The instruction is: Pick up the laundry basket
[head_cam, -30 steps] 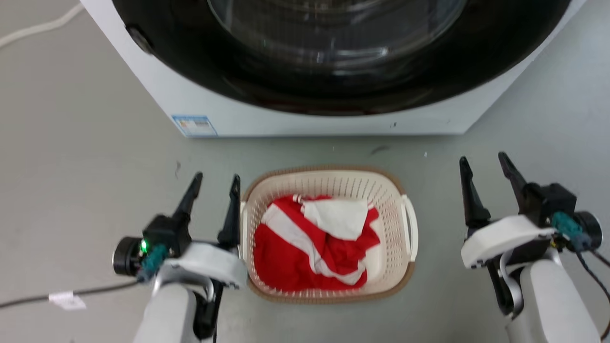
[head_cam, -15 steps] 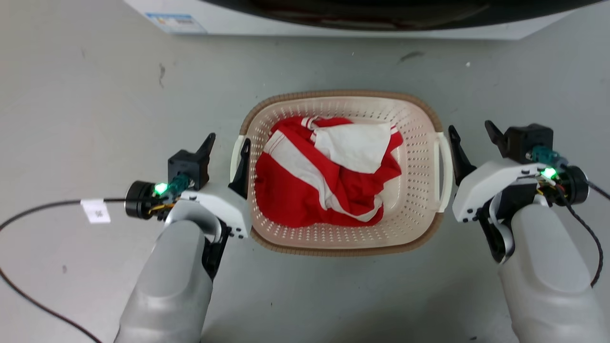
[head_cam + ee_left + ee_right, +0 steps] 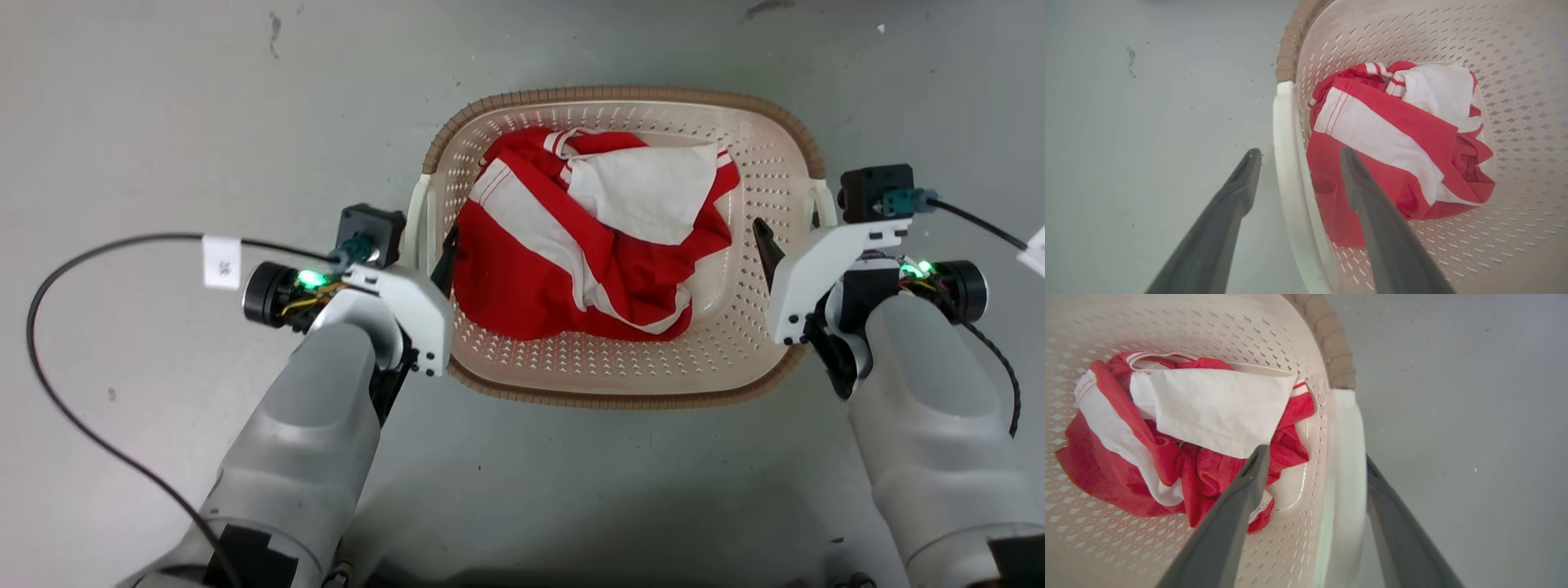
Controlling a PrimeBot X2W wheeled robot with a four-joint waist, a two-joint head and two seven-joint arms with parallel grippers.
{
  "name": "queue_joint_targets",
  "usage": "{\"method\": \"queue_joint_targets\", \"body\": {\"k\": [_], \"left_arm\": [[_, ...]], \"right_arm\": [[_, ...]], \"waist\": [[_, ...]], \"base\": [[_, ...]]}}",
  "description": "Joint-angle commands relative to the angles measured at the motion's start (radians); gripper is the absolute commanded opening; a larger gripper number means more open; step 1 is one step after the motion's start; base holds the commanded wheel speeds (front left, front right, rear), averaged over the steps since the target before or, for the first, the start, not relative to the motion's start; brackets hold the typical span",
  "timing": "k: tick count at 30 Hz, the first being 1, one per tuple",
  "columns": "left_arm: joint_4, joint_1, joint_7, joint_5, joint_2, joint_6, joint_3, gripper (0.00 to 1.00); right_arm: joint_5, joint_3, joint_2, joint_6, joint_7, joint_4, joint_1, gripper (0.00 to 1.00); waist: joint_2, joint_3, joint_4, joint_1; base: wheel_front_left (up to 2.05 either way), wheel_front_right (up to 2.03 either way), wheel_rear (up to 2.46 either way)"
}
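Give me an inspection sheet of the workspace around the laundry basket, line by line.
Surface: grey floor, a few dark scuffs.
Job's things: laundry basket upright on the floor, holding a crumpled red and white garment.
Clutter: nothing seen.
Grippers: left gripper open, straddling the left handle; right gripper open, straddling the right handle.
Cables: black cable with a white tag loops over the floor beside the left gripper; a second black cable trails from beside the right gripper.
Surroundings: nothing seen.

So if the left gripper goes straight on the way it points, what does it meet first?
Probably the basket handle, which lies between the left gripper's open fingers. The inner finger heads for the cloth, the outer one for the floor; depth is unclear.
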Motion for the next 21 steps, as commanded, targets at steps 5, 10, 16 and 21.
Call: {"method": "queue_joint_targets", "body": {"k": [5, 10, 16, 21], "left_arm": [[0.040, -0.059, 0.061, -0.087, -0.001, -0.001, -0.104, 1.00], [0.039, -0.075, 0.141, -0.180, 0.014, -0.001, -0.207, 1.00], [-0.001, -0.069, 0.205, -0.301, 0.045, -0.001, -0.316, 1.00], [-0.028, -0.069, 0.236, -0.399, 0.066, -0.001, -0.379, 1.00]], "right_arm": [[-0.035, -0.021, -0.002, 0.000, 0.046, 0.079, -0.072, 1.00], [-0.046, -0.018, -0.002, 0.000, 0.070, 0.136, -0.118, 1.00], [-0.068, -0.035, -0.002, 0.000, 0.072, 0.185, -0.151, 1.00], [-0.076, -0.047, -0.002, 0.000, 0.052, 0.213, -0.161, 1.00]], "waist": [[0.0000, 0.023, 0.005, -0.0001], [0.0000, 0.032, 0.002, -0.0001], [0.0000, 0.036, 0.001, -0.0001], [0.0000, 0.041, 0.004, -0.0001]], "base": [[0.00, 0.00, 0.00], [0.00, 0.00, 0.00], [0.00, 0.00, 0.00], [0.00, 0.00, 0.00]]}}
